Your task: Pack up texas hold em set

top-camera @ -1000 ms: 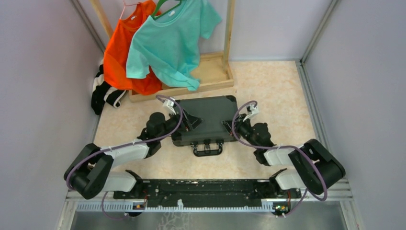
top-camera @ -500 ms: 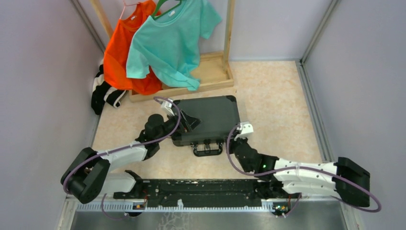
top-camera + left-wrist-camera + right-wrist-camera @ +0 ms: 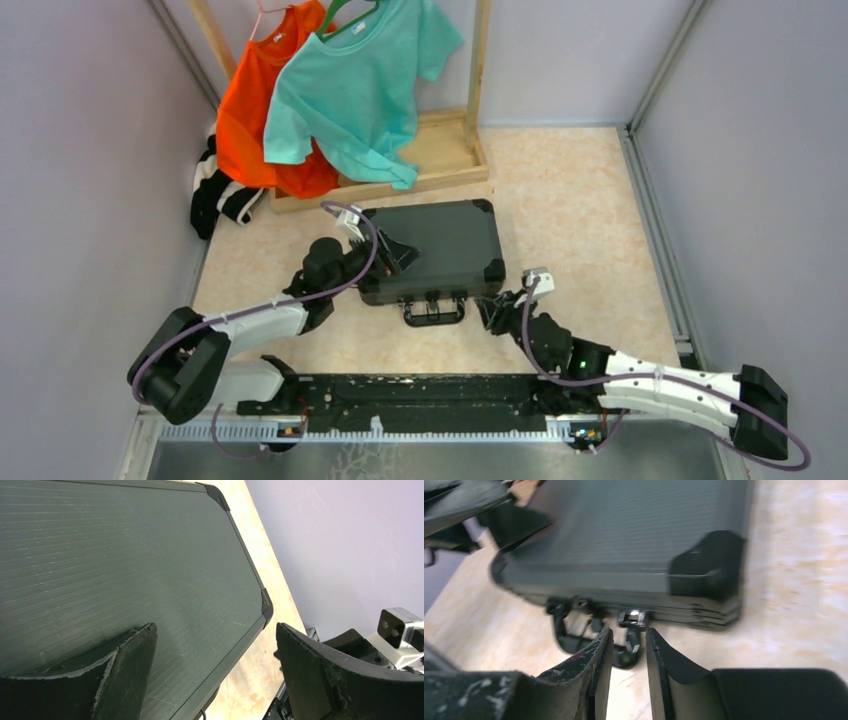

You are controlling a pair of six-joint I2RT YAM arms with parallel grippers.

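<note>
The texas hold em set shows only as a closed black briefcase (image 3: 440, 250) lying flat, its handle (image 3: 434, 311) toward the arms. Chips, cards and dice are hidden. My left gripper (image 3: 395, 255) hovers open over the lid's left part; in the left wrist view its wide-apart jaws (image 3: 215, 627) frame the ribbed lid (image 3: 125, 555) and its near edge. My right gripper (image 3: 495, 312) sits low at the case's front right. In the right wrist view its jaws (image 3: 629, 632) stand slightly apart, empty, just short of a metal latch (image 3: 633, 617) and the handle (image 3: 574, 640).
A wooden rack (image 3: 440, 150) with an orange shirt (image 3: 255, 110) and a teal shirt (image 3: 350, 80) stands behind the case. A black-and-white garment (image 3: 215, 190) lies at the left wall. Walls close in on both sides; a metal rail (image 3: 430, 395) runs along the near edge.
My right arm pulled away from the case's right side and swung down to its front right corner, its jaws parting slightly. The left arm barely moved.
</note>
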